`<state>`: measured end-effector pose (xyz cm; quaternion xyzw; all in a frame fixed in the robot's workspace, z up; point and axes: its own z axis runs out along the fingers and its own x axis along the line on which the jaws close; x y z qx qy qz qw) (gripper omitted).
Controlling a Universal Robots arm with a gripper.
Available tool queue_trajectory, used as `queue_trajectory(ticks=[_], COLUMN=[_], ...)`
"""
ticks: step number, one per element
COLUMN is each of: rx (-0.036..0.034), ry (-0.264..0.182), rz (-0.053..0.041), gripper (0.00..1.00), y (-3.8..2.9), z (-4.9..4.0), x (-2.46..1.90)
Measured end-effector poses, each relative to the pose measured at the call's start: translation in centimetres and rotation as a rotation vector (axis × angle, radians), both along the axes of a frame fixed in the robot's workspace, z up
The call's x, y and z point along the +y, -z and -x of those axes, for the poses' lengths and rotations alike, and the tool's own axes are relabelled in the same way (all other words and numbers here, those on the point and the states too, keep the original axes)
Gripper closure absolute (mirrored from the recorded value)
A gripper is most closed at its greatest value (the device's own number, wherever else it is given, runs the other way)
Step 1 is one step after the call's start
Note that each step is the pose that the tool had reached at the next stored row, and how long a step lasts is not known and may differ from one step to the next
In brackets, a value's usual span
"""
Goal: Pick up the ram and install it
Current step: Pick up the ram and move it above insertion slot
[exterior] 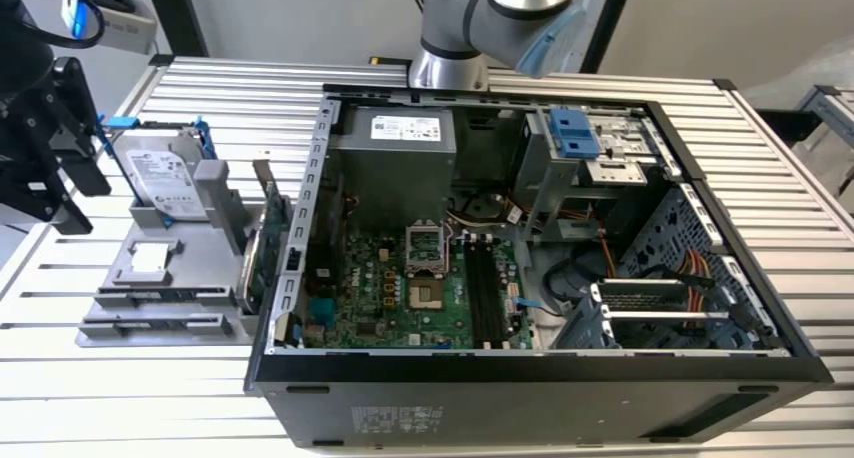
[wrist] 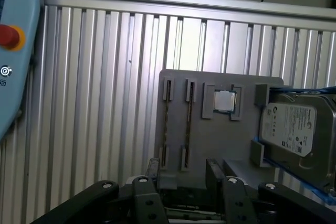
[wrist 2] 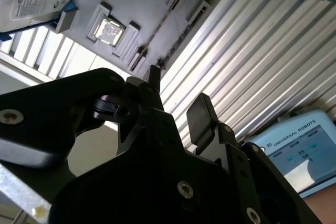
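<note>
- Your hand (wrist: 182, 176) is open, fingers apart with nothing between them. It hangs near the gray holder (wrist: 210, 142) on the desk (exterior: 240, 88), at the exterior view's left.
- The ram (wrist: 166, 124) stands edge-on in that holder's slots. A second thin stick (wrist: 187, 124) appears to sit just beside it, though edge-on it is hard to be sure.
- With the sticks this close, your fingers could catch both, or close on the holder's posts instead.
- A tilted grip would likely jam the ram at the motherboard slots (exterior: 487, 293) inside the open case (exterior: 534, 388).
- The hard drive (wrist: 294, 127) sits at the holder's edge; a wide swing could clip it.
</note>
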<state>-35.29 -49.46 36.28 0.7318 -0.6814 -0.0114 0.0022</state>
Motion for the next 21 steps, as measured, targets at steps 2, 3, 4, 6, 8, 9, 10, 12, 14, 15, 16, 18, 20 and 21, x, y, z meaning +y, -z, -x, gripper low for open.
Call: queue_trajectory(ticks=[2,3,4,6,8,9,10,12,14,15,16,18,20,21], rx=[0.0001,0.0001,0.0000,0.0000,0.0000,0.0000,0.0000,0.0001,0.0001,0.0000,0.0000,0.0001,0.0001,0.0000], ry=[0.000,0.000,0.000,0.000,0.001,0.001,0.001,0.001,0.001,0.001,0.001,0.001,0.001,0.001], rz=[0.0005,0.0007,0.0010,0.0014,0.0018,0.0021,0.0023,0.0028,0.0033,0.0034,0.0035,0.0041,0.0045,0.0047], gripper=[0.00,0.00,0.00,0.00,0.00,0.00,0.00,0.00,0.00,0.00,0.00,0.00,0.00,0.00], y=[0.10,0.16,0.21,0.32,0.43,0.49,0.54,0.66,0.77,0.83,0.89,0.99,1.11,1.16], z=[0.00,0.00,0.00,0.00,0.00,0.00,0.00,0.00,0.00,0.00,0.00,0.00,0.00,0.00], x=[0.00,0.00,0.00,0.00,0.00,0.00,0.00,0.00,0.00,0.00,0.00,0.00,0.00,0.00])
